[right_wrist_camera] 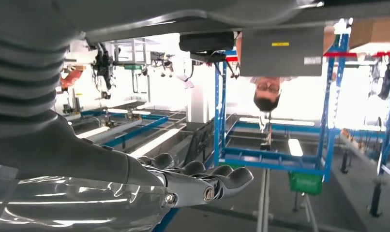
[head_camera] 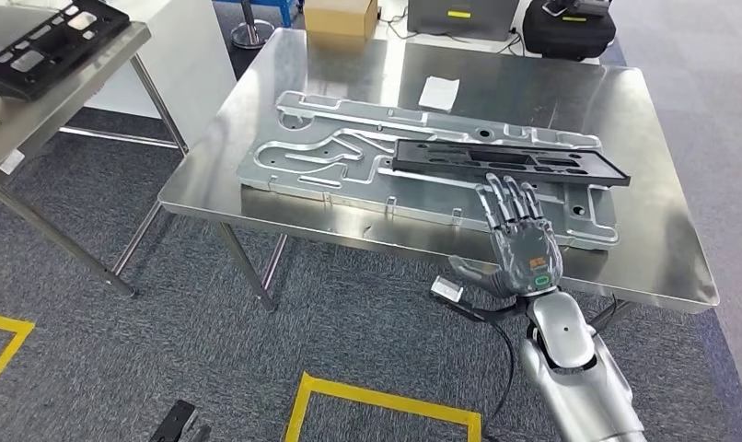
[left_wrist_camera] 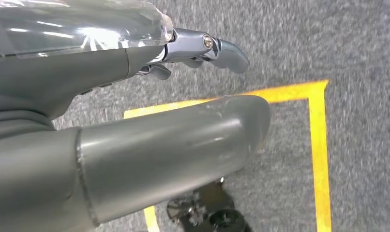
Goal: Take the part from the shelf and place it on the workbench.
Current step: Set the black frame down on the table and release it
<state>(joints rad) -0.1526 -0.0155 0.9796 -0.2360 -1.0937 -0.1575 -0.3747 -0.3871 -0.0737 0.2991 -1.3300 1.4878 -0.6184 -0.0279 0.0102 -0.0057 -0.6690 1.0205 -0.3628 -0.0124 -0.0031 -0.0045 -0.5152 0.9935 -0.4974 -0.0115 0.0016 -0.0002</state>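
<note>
The right hand (head_camera: 522,241) hovers over the near edge of the worktop (head_camera: 662,249), palm down, fingers spread and stretched straight toward the part, holding nothing; its fingertips (head_camera: 507,187) reach to the near long edge of the part, and whether they touch it cannot be told. In the right wrist view the same hand (right_wrist_camera: 202,181) shows its fingers extended side by side with nothing between them.

The part (head_camera: 508,161) is a long, flat, black rectangular frame, matte, with a raised rim and several oblong cut-outs and small holes along its length. It lies flat on top of a large silver machined plate (head_camera: 349,152), toward that plate's right half, its long axis running roughly along the worktop's width and its right end reaching toward the worktop's right edge. The plate is pale metal with milled channels, curved slots and round holes, and it covers most of the middle of the worktop.

A white slip of paper (head_camera: 438,92) lies on the bare steel beyond the plate, toward the far edge. A second steel table (head_camera: 36,110) stands at the left, carrying another black frame-like tray (head_camera: 50,41). Beyond the far edge sit a cardboard box (head_camera: 340,16) and a black bag (head_camera: 568,28) on a white table.

The left hand (left_wrist_camera: 202,48) hangs over grey carpet marked with yellow tape (left_wrist_camera: 319,145), its fingers loosely curled and empty.
</note>
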